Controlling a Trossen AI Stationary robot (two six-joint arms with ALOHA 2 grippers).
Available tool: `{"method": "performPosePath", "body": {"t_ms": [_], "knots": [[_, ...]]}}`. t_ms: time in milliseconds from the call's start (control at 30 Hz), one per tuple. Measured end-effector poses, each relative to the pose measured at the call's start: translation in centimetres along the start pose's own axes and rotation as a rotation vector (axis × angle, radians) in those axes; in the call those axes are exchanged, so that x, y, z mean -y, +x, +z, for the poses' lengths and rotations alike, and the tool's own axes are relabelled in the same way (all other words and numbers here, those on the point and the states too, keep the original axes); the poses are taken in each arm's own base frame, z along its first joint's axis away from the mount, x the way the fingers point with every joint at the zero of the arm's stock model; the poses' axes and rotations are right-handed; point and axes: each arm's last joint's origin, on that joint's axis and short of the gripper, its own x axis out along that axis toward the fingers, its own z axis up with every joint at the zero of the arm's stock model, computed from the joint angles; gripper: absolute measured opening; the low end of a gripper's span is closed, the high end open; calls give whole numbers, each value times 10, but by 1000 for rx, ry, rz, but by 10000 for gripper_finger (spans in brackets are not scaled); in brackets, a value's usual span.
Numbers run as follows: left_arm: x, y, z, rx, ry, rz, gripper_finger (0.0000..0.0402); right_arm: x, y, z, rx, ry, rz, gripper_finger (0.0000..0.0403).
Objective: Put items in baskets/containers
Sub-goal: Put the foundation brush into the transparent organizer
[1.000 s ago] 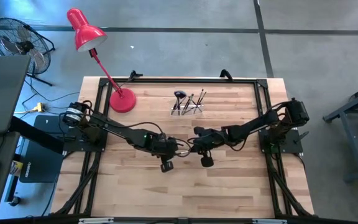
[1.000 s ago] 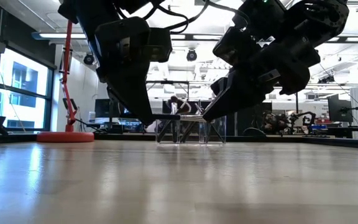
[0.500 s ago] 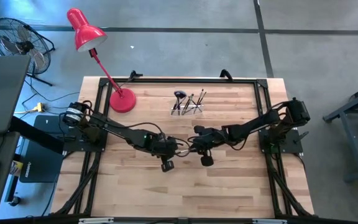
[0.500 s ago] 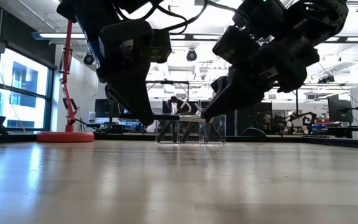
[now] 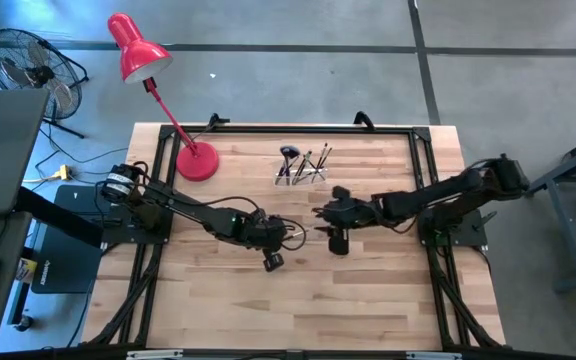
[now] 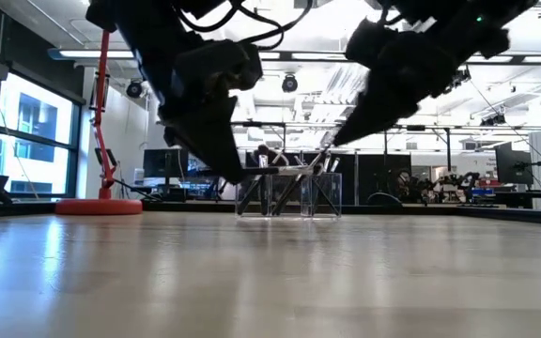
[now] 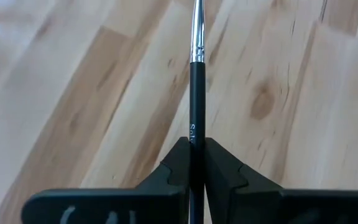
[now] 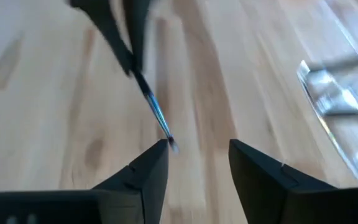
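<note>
My left gripper [image 5: 296,232] is near the middle of the table, shut on a thin brush [image 7: 196,56] with a black handle and a silvery ferrule. In the low view the brush [image 6: 275,172] sticks out about level toward my right gripper [image 6: 338,141]. That gripper [image 8: 197,152] is open, higher up, just beyond the brush's free end [image 8: 169,144], which is nearest one finger. The clear holder [image 5: 303,175] stands on the table toward the far edge, with several brushes [image 5: 306,160] leaning in it. My left gripper pinches the brush's black handle [image 7: 191,134] between its two fingers. The brush lies along the fingers and points out ahead of them, ferrule end away. The fingers slant downward from the table's left. The brush is clear of the table, roughly level.
A red desk lamp stands with its round base [image 5: 196,162] at the far left of the table, its arm leaning over the far-left corner. Bare wood [image 5: 298,300] lies between the arms and the near edge. A black frame [image 5: 423,150] runs along the table's sides.
My right gripper has opened, let go of the brush's free end, and gone up and back toward the table's right edge. My left gripper has kept its place and its hold on the brush, turning a little.
</note>
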Motion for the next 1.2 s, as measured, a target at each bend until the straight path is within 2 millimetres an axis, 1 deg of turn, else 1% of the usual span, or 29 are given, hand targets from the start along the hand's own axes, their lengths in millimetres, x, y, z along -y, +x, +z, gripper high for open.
{"method": "performPosePath", "body": {"t_ms": [100, 167, 267, 367, 433, 500, 600, 667, 733, 833, 933, 1033, 1100, 1200], "knots": [[2, 0, 5, 58, -23, -4, 16, 4, -15, -6, -98, 84, -31, 164], [2, 0, 10, 104, -48, -20, 16, 7, -26, -14, -150, 144, -43, 164], [2, 0, 20, 178, -82, -60, 16, 9, -43, -37, -200, 243, -50, 165], [0, -1, 35, 291, -115, -110, 16, 8, -61, -64, -179, 356, -11, 165], [1, -4, 49, 405, -121, -162, 16, 6, -72, -78, -120, 439, 37, 165], [2, -10, 62, 530, -109, -227, 16, 3, -81, -88, -9, 511, 89, 165], [0, -19, 79, 677, -100, -325, 16, 1, -92, -90, 238, 602, 150, 165], [-2, -23, 85, 729, -110, -365, 16, 0, -100, -85, 405, 634, 167, 165], [-2, -26, 89, 772, -124, -395, 16, -1, -110, -75, 556, 623, 178, 165], [0, -34, 94, 854, -149, -442, 16, -4, -125, -52, 696, 530, 158, 165], [1, -42, 99, 932, -202, -513, 16, -6, -135, -26, 744, 452, 71, 165], [0, -47, 102, 976, -215, -539, 16, -7, -137, -4, 744, 405, -27, 165], [-1, -46, 102, 970, -228, -539, 16, -8, -136, 10, 741, 390, -38, 165], [0, -46, 102, 969, -237, -543, 16, -10, -126, 26, 718, 364, -14, 165]]}}
